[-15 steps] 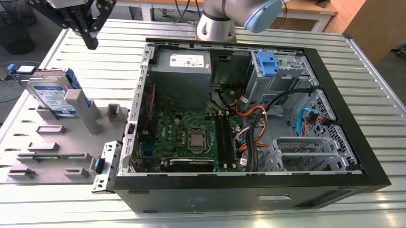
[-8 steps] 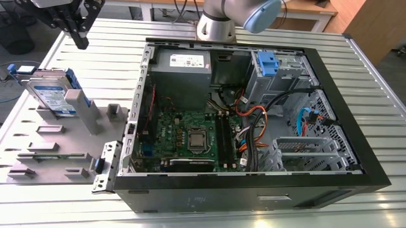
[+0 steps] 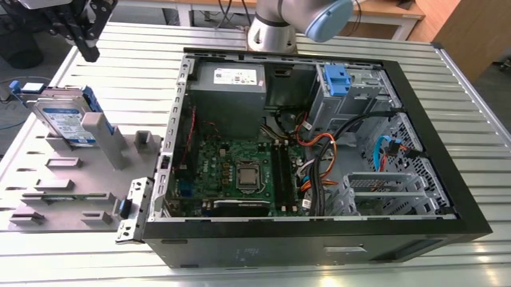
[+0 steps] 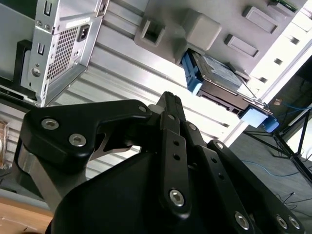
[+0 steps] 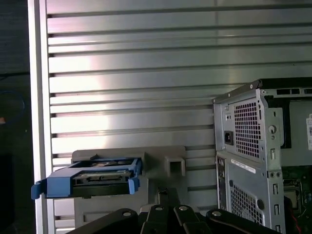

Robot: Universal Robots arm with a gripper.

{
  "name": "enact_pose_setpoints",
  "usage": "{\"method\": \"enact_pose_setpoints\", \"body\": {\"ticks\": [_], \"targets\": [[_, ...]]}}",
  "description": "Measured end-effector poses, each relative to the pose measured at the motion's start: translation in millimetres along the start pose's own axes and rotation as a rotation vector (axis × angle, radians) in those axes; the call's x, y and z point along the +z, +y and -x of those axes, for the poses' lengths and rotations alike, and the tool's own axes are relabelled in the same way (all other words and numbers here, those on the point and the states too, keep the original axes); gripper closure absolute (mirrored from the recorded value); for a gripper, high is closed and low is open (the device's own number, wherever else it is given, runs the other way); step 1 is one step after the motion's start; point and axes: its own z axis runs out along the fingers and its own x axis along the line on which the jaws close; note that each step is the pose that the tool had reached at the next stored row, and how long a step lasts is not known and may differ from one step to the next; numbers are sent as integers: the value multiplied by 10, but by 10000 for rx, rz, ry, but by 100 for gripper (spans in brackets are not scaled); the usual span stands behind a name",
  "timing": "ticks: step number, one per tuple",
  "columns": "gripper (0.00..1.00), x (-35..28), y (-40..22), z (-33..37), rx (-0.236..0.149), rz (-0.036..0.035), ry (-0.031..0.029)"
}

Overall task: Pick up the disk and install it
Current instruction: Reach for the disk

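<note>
The disk stands on edge in a grey fixture at the exterior view's left. It is silver-grey with a white-and-blue label and a blue bracket. My gripper hangs above and slightly behind it, apart from it, its black fingers closed together on nothing. In the second wrist view the fingertips meet, with the disk beyond them. The first wrist view has the disk edge-on in its blue bracket, just off the gripper.
An open computer case lies on the slatted metal table, with a motherboard, cables, a grey power supply, a blue tab at the far bay and a metal cage. The arm's base stands behind it.
</note>
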Motion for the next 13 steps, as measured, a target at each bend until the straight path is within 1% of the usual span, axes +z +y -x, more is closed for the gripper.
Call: {"method": "enact_pose_setpoints", "body": {"ticks": [13], "targets": [[89,1,-22,-290,0,0,0]]}}
